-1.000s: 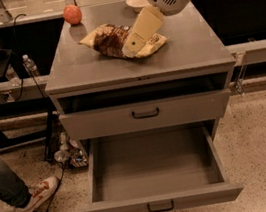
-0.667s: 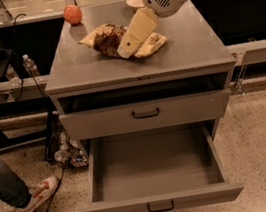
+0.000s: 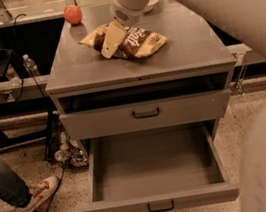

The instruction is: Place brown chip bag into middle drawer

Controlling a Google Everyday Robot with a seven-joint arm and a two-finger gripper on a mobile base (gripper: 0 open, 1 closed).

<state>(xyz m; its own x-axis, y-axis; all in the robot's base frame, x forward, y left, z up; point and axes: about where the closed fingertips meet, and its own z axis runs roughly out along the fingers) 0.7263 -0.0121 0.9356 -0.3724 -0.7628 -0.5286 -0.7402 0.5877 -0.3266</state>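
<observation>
The brown chip bag lies flat on top of the grey cabinet, dark brown with tan ends and white lettering. My gripper is just above the bag's left part, with the white arm reaching in from the upper right. The middle drawer is pulled wide open below, its shallow grey tray bare, its dark bar handle at the front. The bag rests on the cabinet top, well above and behind the open drawer.
An orange-red fruit sits at the cabinet's back left. A white bowl is partly hidden behind the arm. The upper drawer front is closed. A person's leg and shoe are on the floor at left.
The gripper has shifted left along the bag, from its right end to its left part. The arm now fills the right side of the view. The bag still lies on the cabinet.
</observation>
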